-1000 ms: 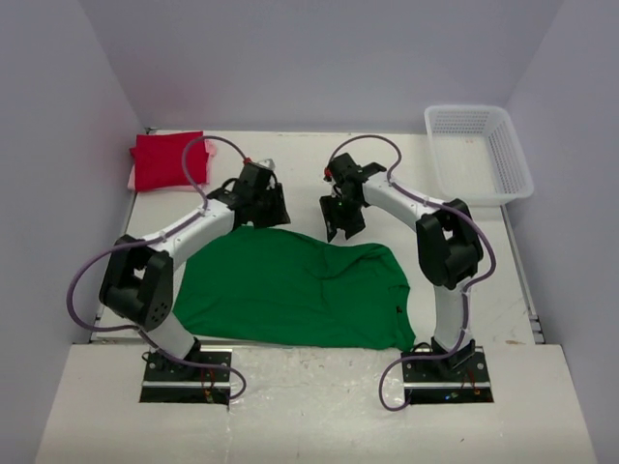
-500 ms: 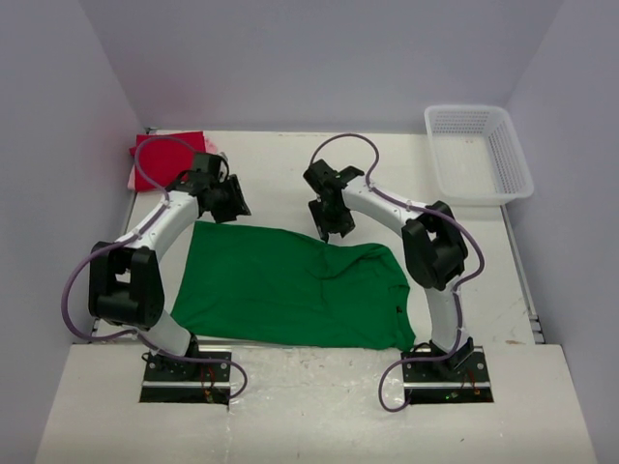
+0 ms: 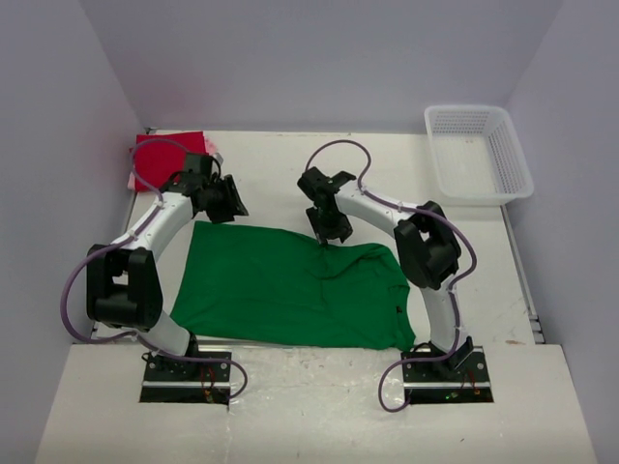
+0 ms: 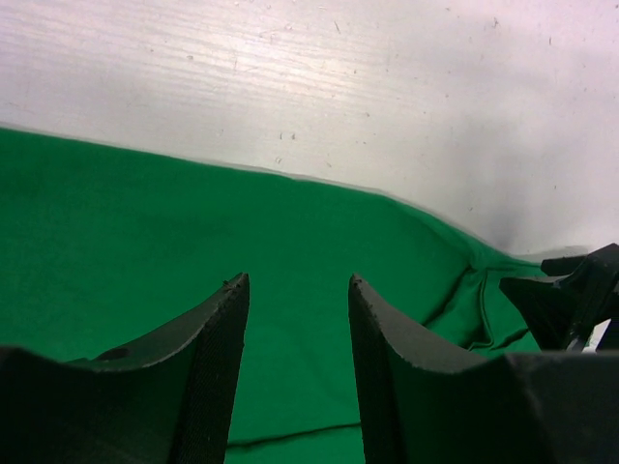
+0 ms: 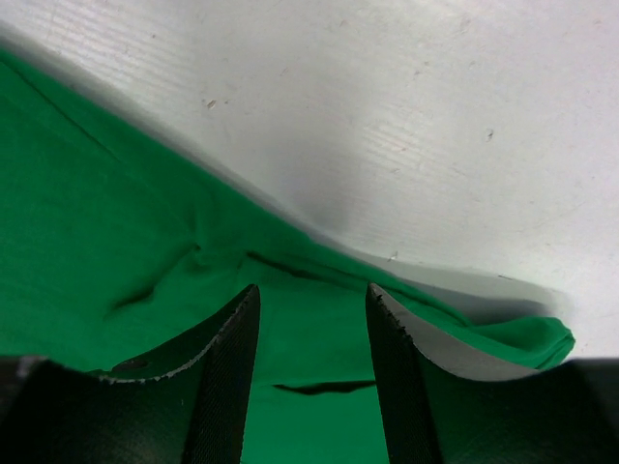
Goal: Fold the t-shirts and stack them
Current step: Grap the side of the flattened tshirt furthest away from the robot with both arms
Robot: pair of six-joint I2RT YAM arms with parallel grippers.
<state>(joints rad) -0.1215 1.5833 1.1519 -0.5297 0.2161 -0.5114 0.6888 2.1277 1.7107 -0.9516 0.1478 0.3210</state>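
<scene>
A bright green short-sleeved cloth t-shirt (image 3: 290,290) lies spread flat on the white counter (image 3: 280,159) between the two arms. Its collar points to the right side, and its near edge lies just in front of the arm bases. Shallow wrinkles run through the cloth near the far right corner.

The left arm (image 3: 155,224) reaches forward, and its left jaws are at the shirt's far left corner. In the left wrist view these jaws are parted with nothing between them. Green cloth (image 4: 116,222) fills the space below them, and bare counter (image 4: 338,77) lies beyond the shirt's edge. The tips do not touch the cloth.

The right arm (image 3: 382,208) bends inward, and its right jaws are at the shirt's far edge, near the middle. In the right wrist view they are also apart and empty. They sit over a creased fold of green cloth (image 5: 87,213) just inside the hem, with white counter (image 5: 387,116) past it. I cannot tell here whether they touch the cloth.

In the far left corner of the counter lies a folded red cloth t-shirt (image 3: 160,159). A pale pink cloth t-shirt (image 3: 133,181) shows as a sliver from under its left side. Both are well apart from the green one. A white plastic mesh basket (image 3: 466,108) stands at the far right corner.
</scene>
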